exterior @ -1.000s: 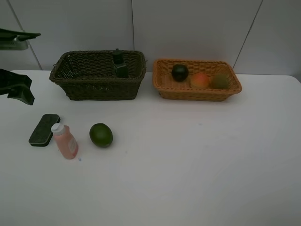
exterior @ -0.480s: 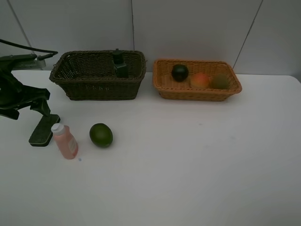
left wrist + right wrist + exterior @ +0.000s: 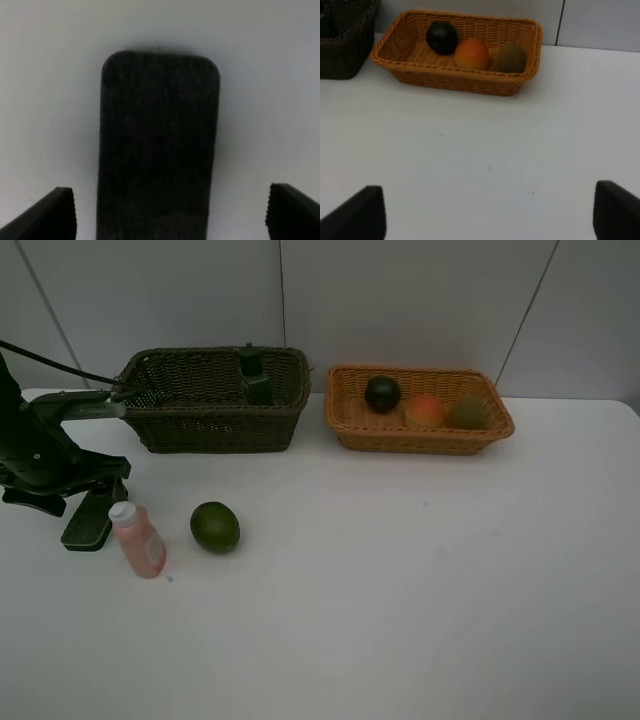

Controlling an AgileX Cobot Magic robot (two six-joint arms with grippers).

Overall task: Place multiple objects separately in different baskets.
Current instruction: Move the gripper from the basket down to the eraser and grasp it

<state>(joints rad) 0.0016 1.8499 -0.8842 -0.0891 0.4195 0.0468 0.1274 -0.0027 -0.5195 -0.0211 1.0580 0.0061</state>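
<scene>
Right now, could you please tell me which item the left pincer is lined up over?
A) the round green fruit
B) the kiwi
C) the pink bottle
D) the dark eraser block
D: the left wrist view shows the dark eraser block lying flat right below the left pincer, whose jaws stand wide open on either side of it.
</scene>
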